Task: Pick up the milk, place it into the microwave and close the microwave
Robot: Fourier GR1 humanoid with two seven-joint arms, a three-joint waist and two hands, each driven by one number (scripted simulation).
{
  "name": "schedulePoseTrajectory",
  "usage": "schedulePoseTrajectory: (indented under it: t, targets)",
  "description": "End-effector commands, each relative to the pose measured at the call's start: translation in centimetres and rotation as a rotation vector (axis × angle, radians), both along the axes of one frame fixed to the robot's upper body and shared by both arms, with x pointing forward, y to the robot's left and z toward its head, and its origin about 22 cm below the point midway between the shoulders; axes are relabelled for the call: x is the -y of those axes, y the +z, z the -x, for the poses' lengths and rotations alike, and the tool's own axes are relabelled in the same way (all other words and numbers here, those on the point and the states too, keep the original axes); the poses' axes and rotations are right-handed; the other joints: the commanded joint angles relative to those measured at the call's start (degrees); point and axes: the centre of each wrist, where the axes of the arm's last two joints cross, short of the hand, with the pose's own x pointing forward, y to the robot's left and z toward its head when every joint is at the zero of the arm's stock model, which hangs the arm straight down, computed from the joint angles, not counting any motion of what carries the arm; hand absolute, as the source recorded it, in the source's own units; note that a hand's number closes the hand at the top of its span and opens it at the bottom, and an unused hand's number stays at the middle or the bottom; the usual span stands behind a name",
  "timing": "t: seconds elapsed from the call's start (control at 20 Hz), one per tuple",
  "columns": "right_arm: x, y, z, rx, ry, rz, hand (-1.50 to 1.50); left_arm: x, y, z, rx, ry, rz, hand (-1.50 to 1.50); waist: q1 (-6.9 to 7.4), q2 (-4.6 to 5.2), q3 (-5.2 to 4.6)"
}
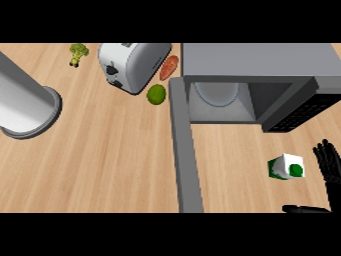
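At the far left you see a large grey cylinder (18, 97) on the wooden counter (106, 160), then a broccoli floret (78, 53), a toaster (132, 65), a green fruit (156, 94) and a reddish item (169, 67) beside it. At the centre you find the microwave (261, 62) with its door (185, 155) swung fully open. To the right, the milk (286, 167) stands on the counter in front of the microwave, just beside the right hand (335, 172), whose fingers are straight and spread, thumb out, holding nothing.
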Motion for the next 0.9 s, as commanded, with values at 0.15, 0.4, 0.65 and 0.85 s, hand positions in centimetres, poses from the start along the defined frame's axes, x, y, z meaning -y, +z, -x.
schedulePoseTrajectory:
  t: [0.15, 0.4, 0.65, 0.85]
  targets:
    - [-1.0, -2.1, -1.5, -0.003, 0.019, -0.001, -1.5, 1.0, 1.3, 1.4, 0.049, -0.04, -0.006, -1.5, -0.08, -0.03, -0.02]
    - [0.5, -4.9, -1.9, -0.004, 0.007, 0.031, -1.5, 0.5, 1.4, 0.3, 0.041, -0.031, 0.011, -1.5, 0.05, 0.09, 0.03]
    - [0.8, -5.2, -2.9, -0.004, -0.028, 0.05, -1.5, 0.7, 0.5, 1.9, 0.053, -0.018, -0.004, -1.5, 0.2, 0.0, -0.01]
    - [0.4, -7.1, -3.3, -0.011, 0.003, 0.07, -1.5, -0.4, 1.7, 0.7, 0.053, -0.033, 0.004, -1.5, 0.29, 0.16, 0.07]
